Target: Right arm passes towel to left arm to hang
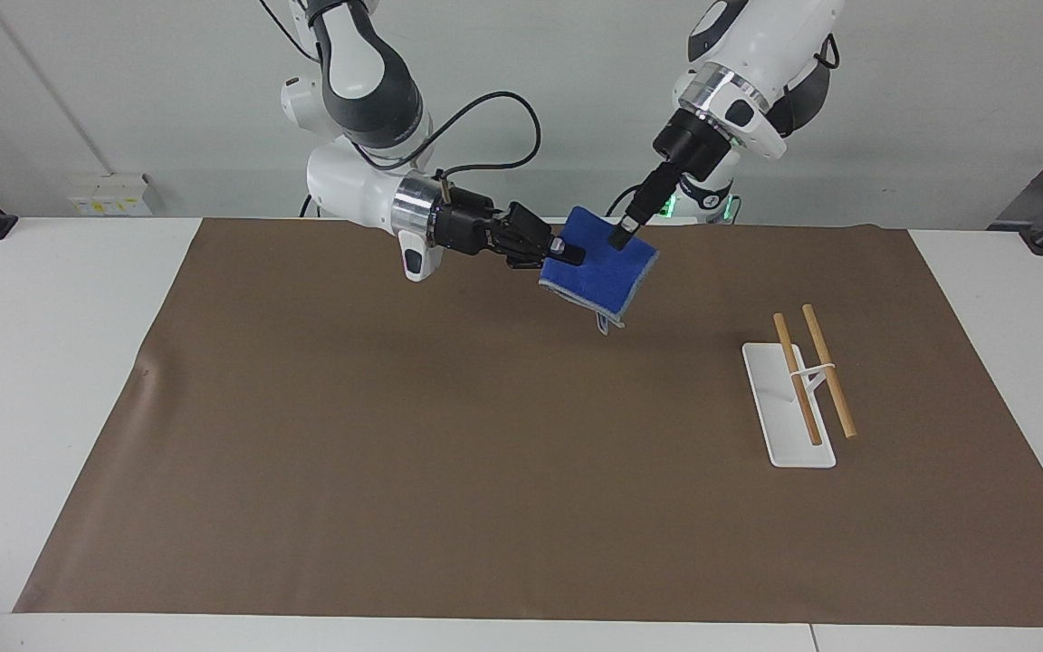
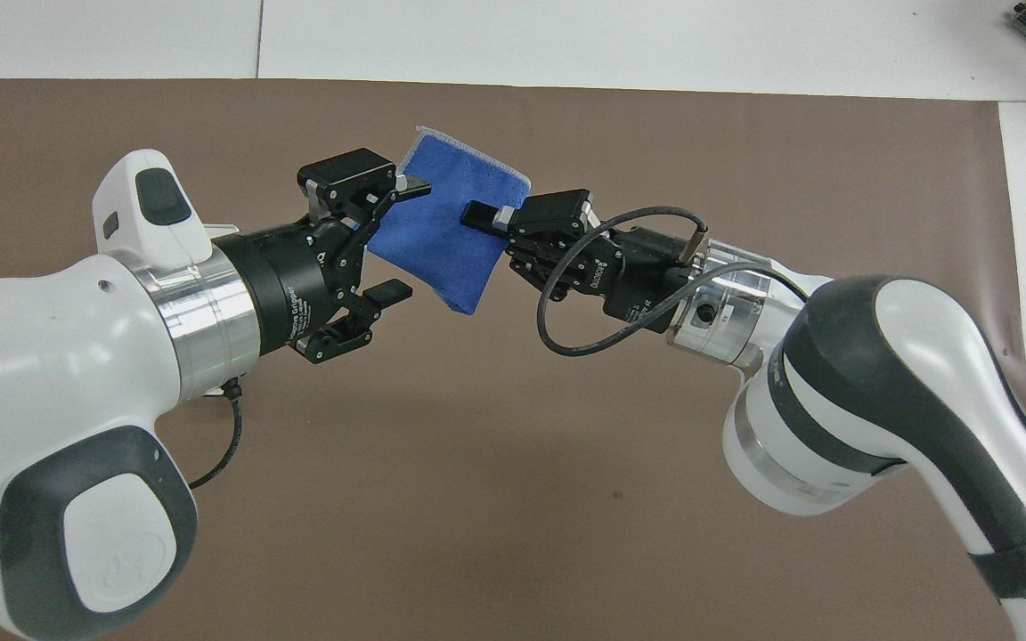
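Note:
The blue towel (image 1: 607, 272) (image 2: 442, 231) hangs in the air over the part of the brown mat away from the robots' bases. My right gripper (image 1: 569, 253) (image 2: 476, 214) is shut on one edge of it and holds it out sideways. My left gripper (image 1: 623, 239) (image 2: 399, 239) is open at the towel's free edge, with one finger on each side of the cloth. In the facing view its finger (image 1: 619, 237) lies over the towel's top face. The white rack with two wooden rods (image 1: 798, 389) stands on the mat toward the left arm's end.
The brown mat (image 1: 395, 453) (image 2: 495, 499) covers most of the white table (image 1: 51, 362). In the overhead view my left arm hides the rack. A cable loops beside my right wrist (image 2: 566, 312).

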